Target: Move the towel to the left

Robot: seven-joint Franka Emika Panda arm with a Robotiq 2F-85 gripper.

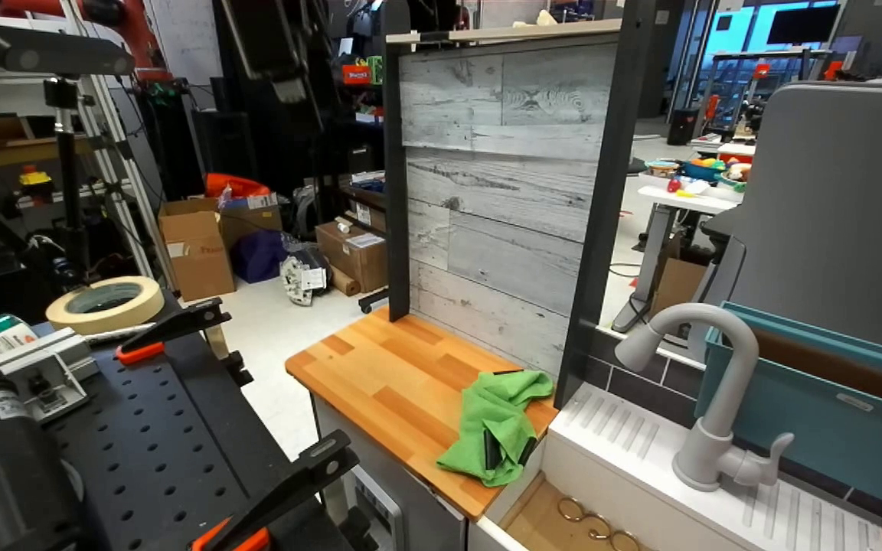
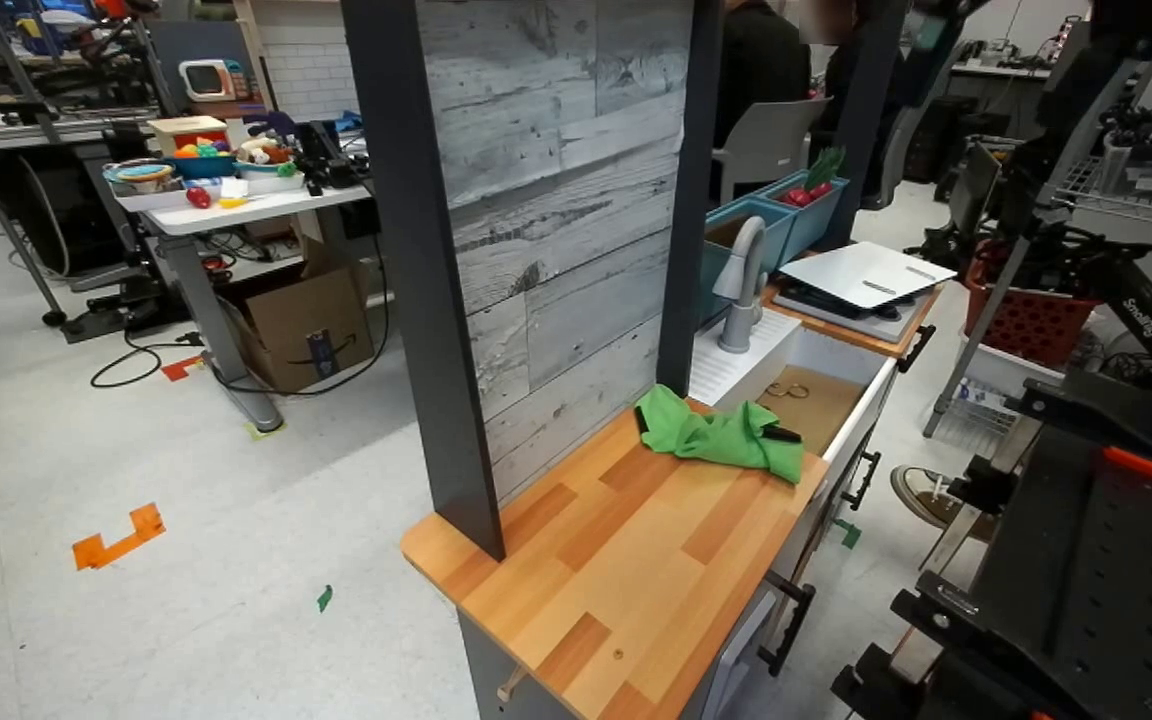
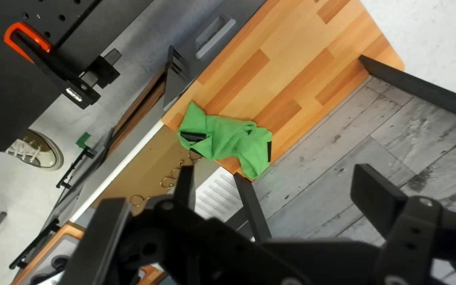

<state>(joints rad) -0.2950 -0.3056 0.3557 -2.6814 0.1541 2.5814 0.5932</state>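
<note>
The green towel (image 1: 496,421) lies crumpled on the wooden countertop (image 1: 368,367), at the end beside the white sink. It has black patches on it. The towel (image 2: 726,440) also lies at the sink end of the countertop (image 2: 626,530) in an exterior view. In the wrist view the towel (image 3: 228,136) is above and left of the gap between the fingers, partly reaching over the countertop's (image 3: 291,59) edge. My gripper (image 3: 274,166) is open with nothing between its fingers. I cannot make out the gripper clearly in the exterior views.
A grey wood-look panel (image 1: 502,191) with dark posts stands along the countertop's back edge. An open drawer (image 2: 846,400) holds several metal rings. A grey tap (image 1: 728,398) stands behind it. A black perforated table (image 1: 158,444) with clamps stands opposite.
</note>
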